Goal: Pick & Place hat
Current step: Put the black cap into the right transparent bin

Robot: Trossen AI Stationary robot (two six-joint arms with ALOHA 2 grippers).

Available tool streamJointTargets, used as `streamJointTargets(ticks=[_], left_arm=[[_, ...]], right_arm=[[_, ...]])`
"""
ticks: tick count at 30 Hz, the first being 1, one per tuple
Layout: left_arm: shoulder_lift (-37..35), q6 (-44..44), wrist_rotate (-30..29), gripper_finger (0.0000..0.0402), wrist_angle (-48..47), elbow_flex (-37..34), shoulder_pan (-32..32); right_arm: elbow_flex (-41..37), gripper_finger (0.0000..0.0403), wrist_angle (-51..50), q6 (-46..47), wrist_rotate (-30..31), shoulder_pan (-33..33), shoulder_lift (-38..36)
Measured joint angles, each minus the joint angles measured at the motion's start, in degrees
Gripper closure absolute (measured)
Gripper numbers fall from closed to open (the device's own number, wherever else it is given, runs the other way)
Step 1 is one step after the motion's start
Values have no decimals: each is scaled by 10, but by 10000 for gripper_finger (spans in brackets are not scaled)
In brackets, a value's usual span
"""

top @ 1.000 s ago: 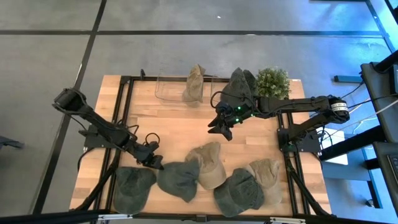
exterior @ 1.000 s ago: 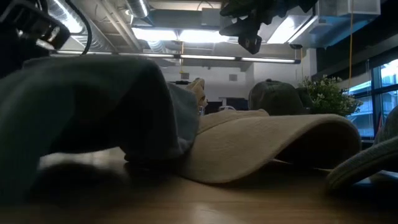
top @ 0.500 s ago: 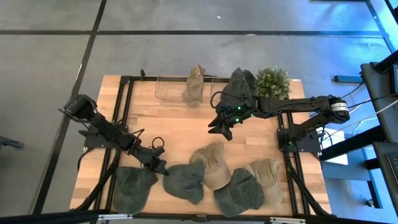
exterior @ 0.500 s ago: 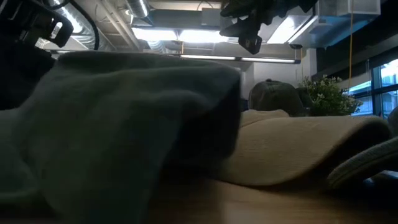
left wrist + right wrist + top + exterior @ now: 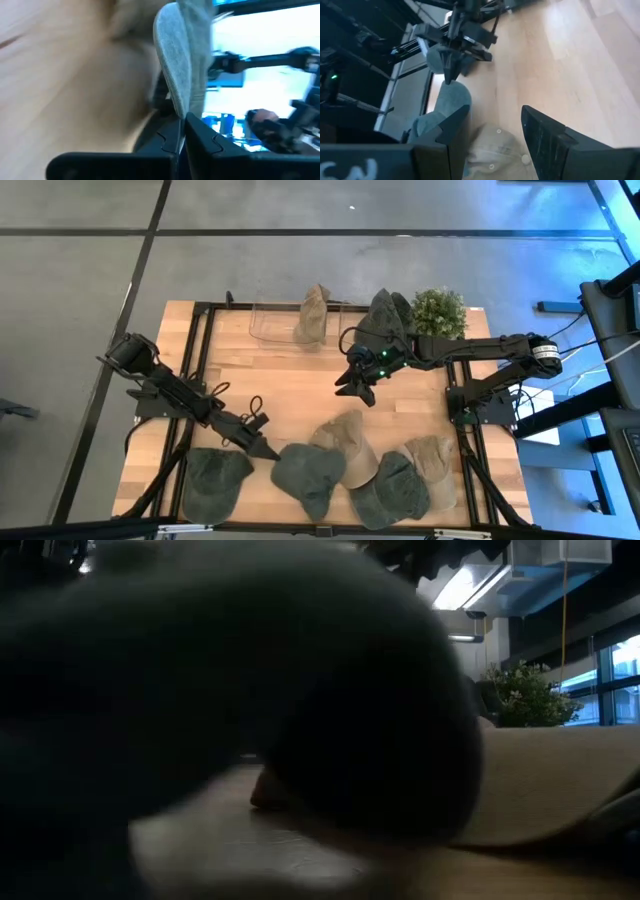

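A grey-green hat (image 5: 308, 473) lies in the row of hats along the table's near edge; it fills most of the low view (image 5: 250, 690). My left gripper (image 5: 268, 451) is low at the hat's left side and shut on its brim. The same gripper (image 5: 182, 132) and hat (image 5: 182, 60) show in the left wrist view. My right gripper (image 5: 355, 388) hangs open above the middle of the table, holding nothing; its own view looks down on the hat (image 5: 447, 107). My left gripper pinches the edge of the grey-green hat's brim (image 5: 181, 107) between its two shut fingers. The fingers come in low, slanting down from the table's left. The brim edge (image 5: 451, 82) stands up at the fingertips, while the crown lies on the table.
A dark green hat (image 5: 213, 480) lies at the near left. A tan hat (image 5: 345, 445), another dark green hat (image 5: 390, 490) and a second tan hat (image 5: 430, 465) crowd the near right. A clear bin (image 5: 275, 325), two hats and a plant (image 5: 438, 310) stand at the far edge.
My left gripper has slid toward the table's right and near edges and shut on the grey-green hat's brim. The hat has slid to the right and nearer the low camera, nudging the tan hat and its neighbours rightward.
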Motion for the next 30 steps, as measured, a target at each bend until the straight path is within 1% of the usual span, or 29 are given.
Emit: streamJointTargets(ticks=[5, 9, 12, 16, 18, 20, 23, 25, 28, 30], left_arm=[[0, 55, -13, 395, 89, 0, 17], [0, 109, -16, 396, 179, 0, 41], [0, 150, -8, 396, 242, 0, 62], [0, 210, -4, 396, 314, 0, 99], [0, 242, -4, 396, 352, 0, 121], [-1, 272, 0, 397, 372, 1, 144], [-9, 296, 31, 396, 369, 11, 182], [-9, 304, 61, 397, 371, 25, 207], [-14, 307, 117, 397, 371, 57, 243], [-19, 313, 166, 396, 371, 78, 265]], right_arm=[[19, 225, -7, -1, -12, 0, 0], [57, 225, -50, -21, -12, -1, 0], [116, 225, -128, -63, 11, -4, 0], [222, 225, -249, -104, 74, -12, 0], [272, 225, -292, -108, 95, -15, -1], [317, 225, -318, -107, 98, -17, -1], [368, 225, -330, -107, 97, -18, -1], [394, 225, -331, -107, 98, -19, -1], [425, 225, -332, -107, 91, -19, -1], [439, 225, -336, -107, 72, -19, -1]])
